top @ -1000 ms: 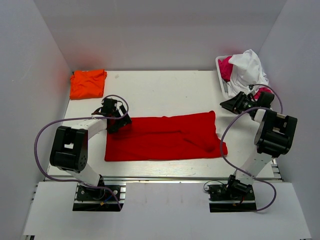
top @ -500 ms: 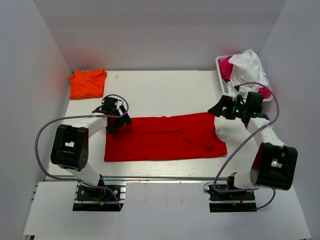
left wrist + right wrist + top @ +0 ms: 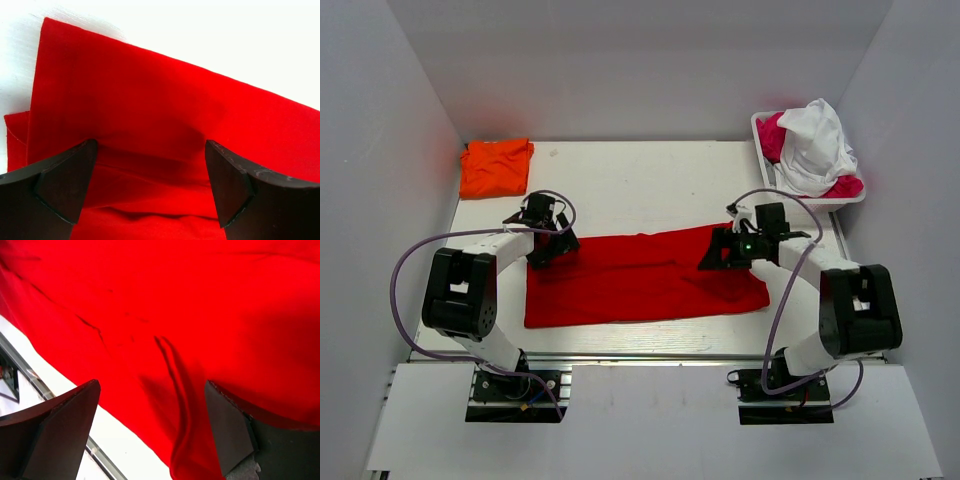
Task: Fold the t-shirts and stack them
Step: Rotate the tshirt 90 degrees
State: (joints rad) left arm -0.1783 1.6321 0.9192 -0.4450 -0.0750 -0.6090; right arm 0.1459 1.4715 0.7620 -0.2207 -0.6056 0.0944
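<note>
A bright red t-shirt point(image 3: 640, 280) lies folded into a long band across the middle of the table. A folded orange t-shirt point(image 3: 497, 166) sits in the far left corner. My left gripper point(image 3: 548, 256) hangs open over the red shirt's top left corner. In the left wrist view its fingers point(image 3: 65, 185) straddle red cloth point(image 3: 175, 115) without pinching it. My right gripper point(image 3: 712, 254) is open just above the shirt's right end. In the right wrist view a ridge of red cloth point(image 3: 200, 315) runs between its spread fingers point(image 3: 230, 432), near the shirt's edge.
A white basket point(image 3: 764, 160) at the far right holds a white garment point(image 3: 815, 140) and pink cloth point(image 3: 775, 135). White walls close in the table on three sides. A metal rail point(image 3: 650, 355) runs along the near edge of the table.
My right arm swung from beside the basket to the red shirt's right end, and its jaws opened wider. The shirt's right end was pushed slightly inward. The left arm barely moved.
</note>
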